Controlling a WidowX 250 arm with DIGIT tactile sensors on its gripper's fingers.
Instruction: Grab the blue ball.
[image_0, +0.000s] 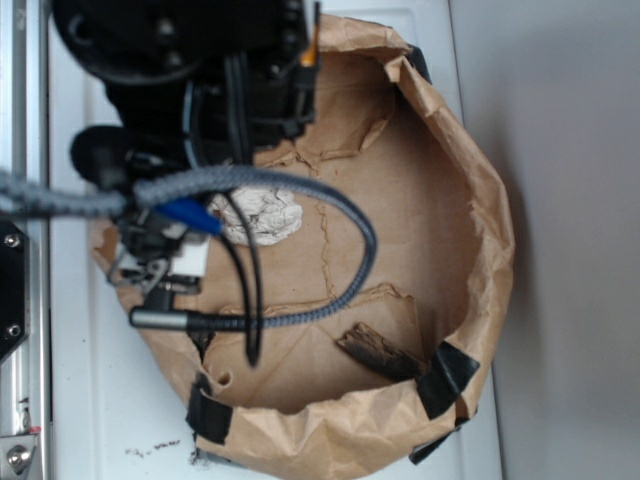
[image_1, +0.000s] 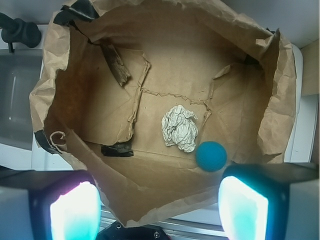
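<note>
Blue ball (image_1: 211, 156), round, no long axis

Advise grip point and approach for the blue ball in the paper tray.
Straddle the blue ball across its widest middle, coming straight down. It's round, so any axis works, but the paper wad sits close on one side; put the fingers on the two sides clear of it.

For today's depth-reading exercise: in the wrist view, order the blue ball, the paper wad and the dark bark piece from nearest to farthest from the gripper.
1. Blue ball: just above the right finger of the gripper.
2. Paper wad: centre of the bag floor, touching or nearly touching the ball.
3. Bark piece: far upper left, by the bag wall.
</note>
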